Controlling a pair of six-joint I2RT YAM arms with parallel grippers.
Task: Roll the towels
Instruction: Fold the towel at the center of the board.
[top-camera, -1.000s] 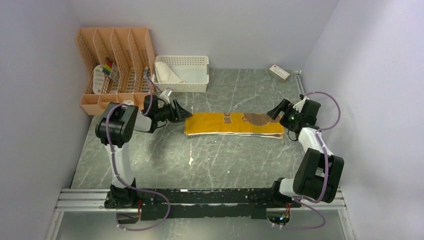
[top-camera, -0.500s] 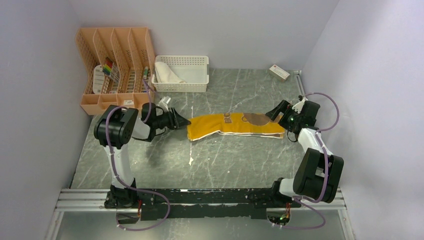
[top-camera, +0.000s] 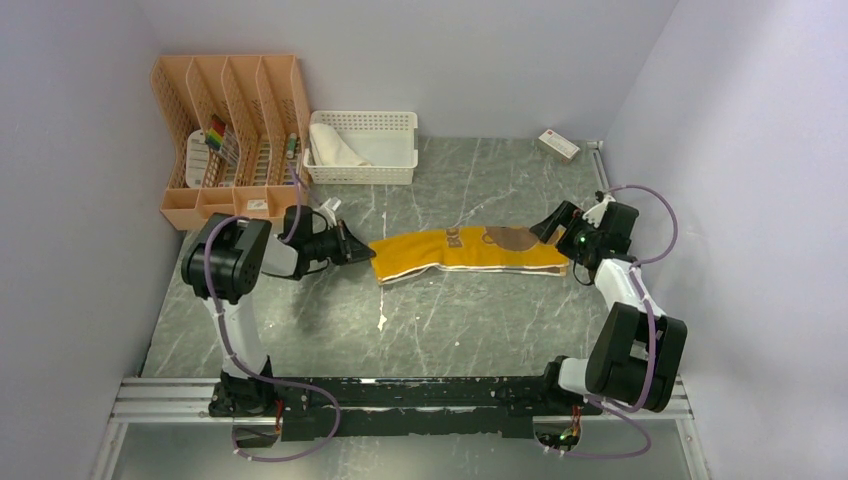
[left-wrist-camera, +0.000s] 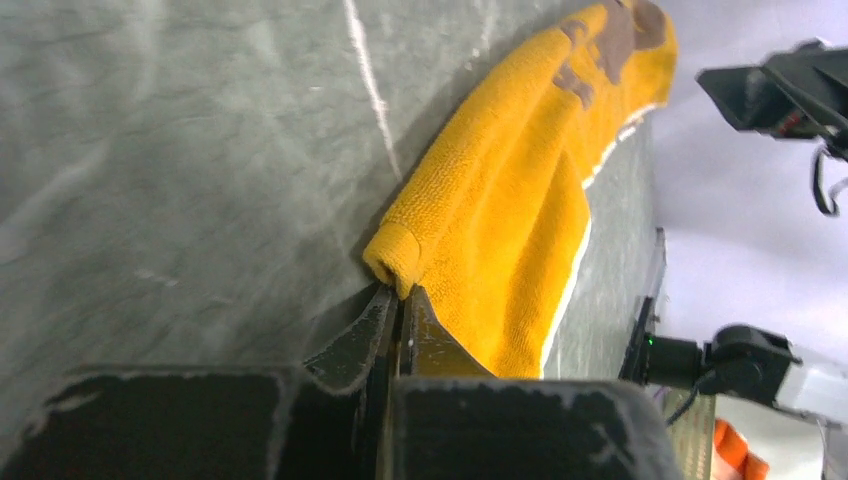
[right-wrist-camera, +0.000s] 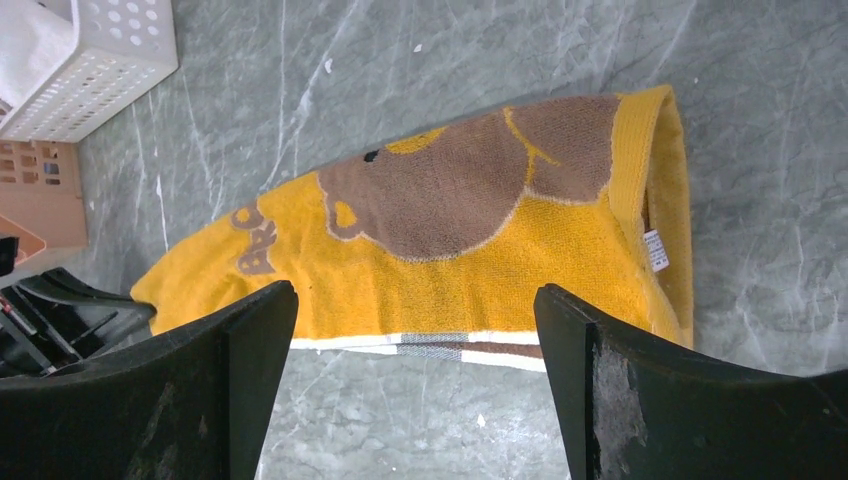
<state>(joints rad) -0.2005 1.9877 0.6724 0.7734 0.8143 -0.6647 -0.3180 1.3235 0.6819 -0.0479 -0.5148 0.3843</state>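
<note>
The mustard-yellow towel with a brown bear patch lies folded lengthwise across the middle of the table, its left end bent toward the front. My left gripper is at that left end. In the left wrist view its jaws are shut on the rolled corner of the yellow towel. My right gripper hovers over the right end, wide open. Yellow towel and bare table show between its fingers. The white towel lies in the white basket.
An orange file rack with small items stands at the back left, beside the basket. A small box lies at the back right near the wall. Walls close in on the left, the right and the back.
My left gripper has gone from open to shut at the towel's left corner and drawn slightly toward the front. The towel's left end has skewed toward the front. The right arm has barely moved.
</note>
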